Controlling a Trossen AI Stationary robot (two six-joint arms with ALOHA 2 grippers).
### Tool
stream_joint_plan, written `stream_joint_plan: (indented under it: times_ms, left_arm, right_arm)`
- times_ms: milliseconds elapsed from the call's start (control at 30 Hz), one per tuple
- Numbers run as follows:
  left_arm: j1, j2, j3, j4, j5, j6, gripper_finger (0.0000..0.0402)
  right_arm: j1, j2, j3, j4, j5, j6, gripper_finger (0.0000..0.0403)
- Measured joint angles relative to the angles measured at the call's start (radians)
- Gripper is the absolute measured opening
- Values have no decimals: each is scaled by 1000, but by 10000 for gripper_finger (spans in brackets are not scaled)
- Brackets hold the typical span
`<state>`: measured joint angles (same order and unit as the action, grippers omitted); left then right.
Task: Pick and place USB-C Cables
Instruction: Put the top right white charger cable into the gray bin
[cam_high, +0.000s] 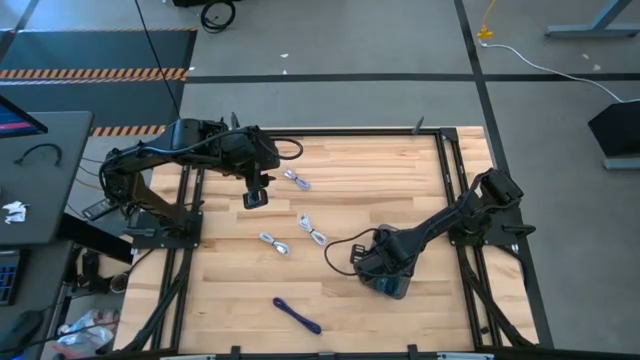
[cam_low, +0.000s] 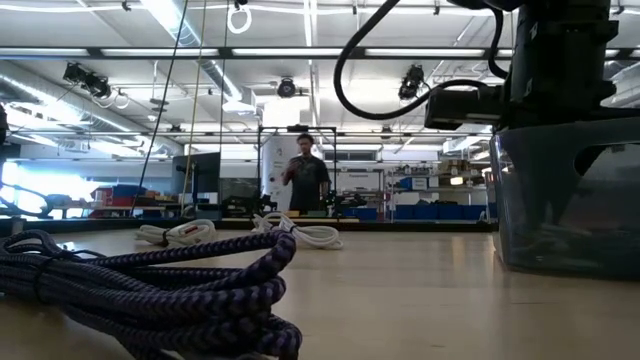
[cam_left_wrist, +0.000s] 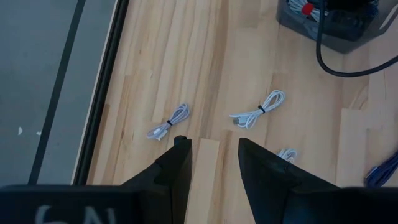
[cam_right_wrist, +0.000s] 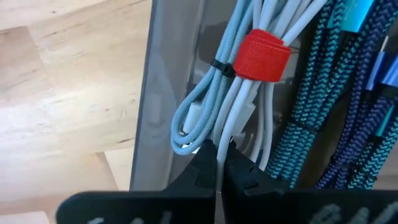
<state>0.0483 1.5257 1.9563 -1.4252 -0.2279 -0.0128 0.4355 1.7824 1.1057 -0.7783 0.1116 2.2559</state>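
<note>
A pale wooden-plank worktop (cam_high: 340, 300) stands on a grey concrete floor (cam_high: 330, 40) marked with orange-and-black hazard striping (cam_high: 95, 73), under long ceiling strip lights (cam_low: 180, 22), a person (cam_low: 305, 175) standing beyond.

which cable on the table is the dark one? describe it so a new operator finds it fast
Start at the wooden table and go to its near edge, between the two arm bases. The dark blue-purple braided cable bundle lies alone there; the other loose bundles are white and lie nearer the table's middle.
</note>
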Motion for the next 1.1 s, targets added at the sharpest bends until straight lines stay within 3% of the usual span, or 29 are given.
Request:
stream_joint_plan:
  times_ms: [400, 767, 1100]
  left_arm:
    - [0, 0, 0, 0, 0, 0, 137]
    - [0, 0, 0, 1, 0, -1, 137]
    - [0, 0, 0, 1, 0, -2, 137]
  right_arm:
    - [0, 0, 0, 24, 0, -69, 20]
    - [0, 0, 0, 18, -1, -113, 71]
    - [0, -1, 29, 19, -2, -150, 77]
